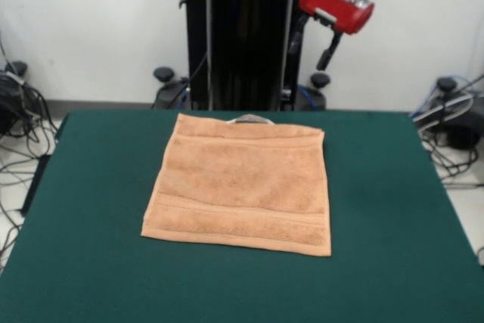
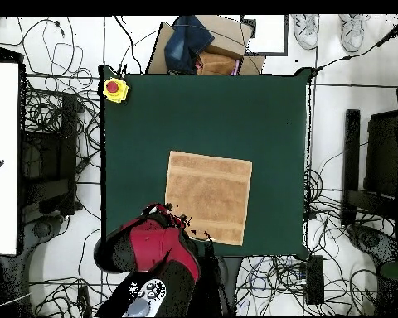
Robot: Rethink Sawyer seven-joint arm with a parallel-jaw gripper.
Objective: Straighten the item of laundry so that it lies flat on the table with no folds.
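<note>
Tan-orange terry cloth, the towel [image 1: 243, 184], lies spread at the centre of the front view on the green felt table [image 1: 393, 247], apparently flat, with band stripes near its upper and lower edges and a whitish loop tag [image 1: 250, 119] at the upper edge. In the overhead view the towel [image 2: 208, 196] sits slightly right of centre and low on the table [image 2: 144, 149]. No fold is visible in either view, so the task appears complete or nearly so.

The gripper [image 1: 330, 52] hangs at the upper right of the front view, well clear of the cloth. It is spread open.

Risks from this state:
- Any further descent onto the towel could drag the pile and raise a new wrinkle.
- A pinch at a corner could fold that corner over.
- The loop tag could snag.

Containers: a cardboard box [image 2: 227, 45] at the top centre of the overhead view, beyond the table; contents indistinct, dark fabric [image 2: 188, 40] draped on it.
</note>
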